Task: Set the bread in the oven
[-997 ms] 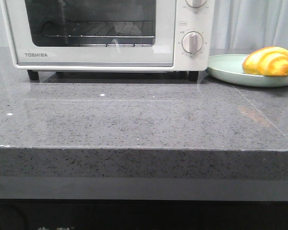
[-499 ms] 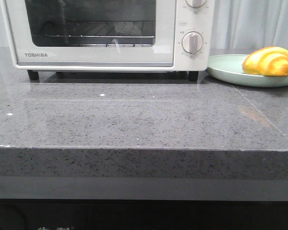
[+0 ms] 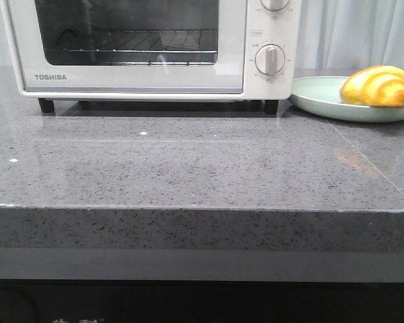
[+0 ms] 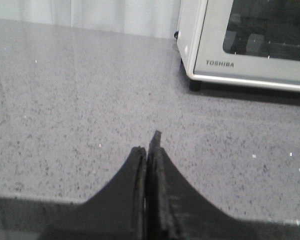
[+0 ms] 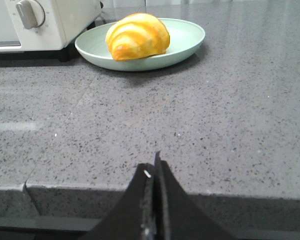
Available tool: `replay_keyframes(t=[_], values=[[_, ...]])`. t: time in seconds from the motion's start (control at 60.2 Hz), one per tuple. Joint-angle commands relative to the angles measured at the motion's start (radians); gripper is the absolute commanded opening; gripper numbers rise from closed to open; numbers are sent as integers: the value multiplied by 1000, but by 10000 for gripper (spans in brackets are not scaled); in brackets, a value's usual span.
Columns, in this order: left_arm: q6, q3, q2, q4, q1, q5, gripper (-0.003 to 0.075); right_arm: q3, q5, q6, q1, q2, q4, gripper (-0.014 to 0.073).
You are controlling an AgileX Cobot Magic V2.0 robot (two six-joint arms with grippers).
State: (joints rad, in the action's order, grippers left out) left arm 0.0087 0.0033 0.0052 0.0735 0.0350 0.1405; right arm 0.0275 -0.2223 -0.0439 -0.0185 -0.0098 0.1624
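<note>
The golden-yellow bread (image 3: 378,86) lies on a pale green plate (image 3: 321,99) at the back right of the counter; it also shows in the right wrist view (image 5: 137,36). The white TOSHIBA oven (image 3: 148,47) stands at the back, its glass door closed; its lower corner shows in the left wrist view (image 4: 250,60). My left gripper (image 4: 149,145) is shut and empty, over the bare counter left of the oven. My right gripper (image 5: 154,165) is shut and empty at the counter's front edge, well short of the plate (image 5: 185,42). Neither gripper shows in the front view.
The grey speckled stone counter (image 3: 202,168) has a front edge (image 3: 202,210) that drops to a dark lower shelf. White curtains (image 3: 357,33) hang behind. The oven's round dial (image 3: 270,60) faces forward.
</note>
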Motion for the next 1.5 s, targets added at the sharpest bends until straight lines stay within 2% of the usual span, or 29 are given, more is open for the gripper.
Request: replay_keyframes(t=[0.0, 0.183, 0.399, 0.648, 0.765, 0.981, 1.147, 1.297, 1.48], values=[[-2, -7, 22, 3, 8, -161, -20, -24, 107, -9, -2, -22, 13, -67], [-2, -132, 36, 3, 8, -146, -21, -152, 54, -9, -2, -17, 14, -67], [-2, -340, 222, -44, 8, 68, -21, -331, -41, -9, -2, 100, 14, -67], [-2, -465, 495, -29, 17, -31, -20, -408, -29, -9, -2, 208, 14, -67], [0, -540, 617, -29, 70, -94, -21, -408, -24, -9, -2, 208, 14, -67], [0, -764, 892, -29, 297, -155, -21, -408, -31, -9, -2, 208, 20, -67], [0, -957, 1087, -28, 423, -164, -21, -408, -54, -9, -2, 208, 24, -67], [0, -1097, 1236, -28, 454, -164, -21, -408, -53, -9, -2, 208, 24, -67], [0, -1159, 1332, -28, 454, -163, -21, -408, -49, -9, -2, 208, 24, -67]])
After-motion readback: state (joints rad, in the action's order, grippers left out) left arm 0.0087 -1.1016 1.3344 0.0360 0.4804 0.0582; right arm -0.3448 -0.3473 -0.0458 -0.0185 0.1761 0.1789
